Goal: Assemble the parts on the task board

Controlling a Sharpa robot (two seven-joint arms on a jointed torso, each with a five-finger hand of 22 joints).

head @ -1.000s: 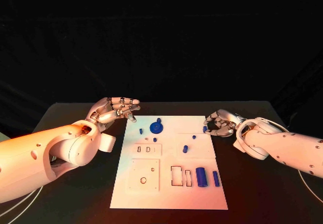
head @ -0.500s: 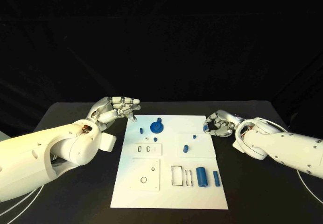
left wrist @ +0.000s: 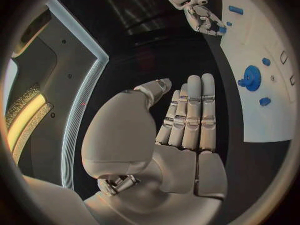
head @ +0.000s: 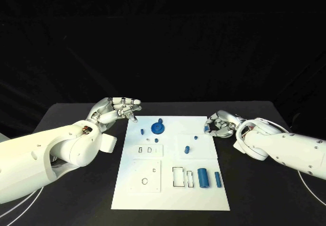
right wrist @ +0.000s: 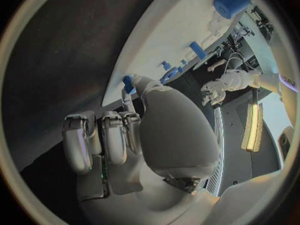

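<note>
Right hand [head: 219, 125] pinches small blue part [right wrist: 128, 83] at fingertips, hovering just over right edge of task board [head: 170, 188], likely to seat it. Left hand [head: 117, 110] holds nothing, fingers extended together, parked beside board's left edge, clear of blue gear [head: 158, 127].

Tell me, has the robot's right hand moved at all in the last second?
Yes, slightly. The right hand has crept away from the robot along the right edge of the task board, pinching a small blue part.
</note>
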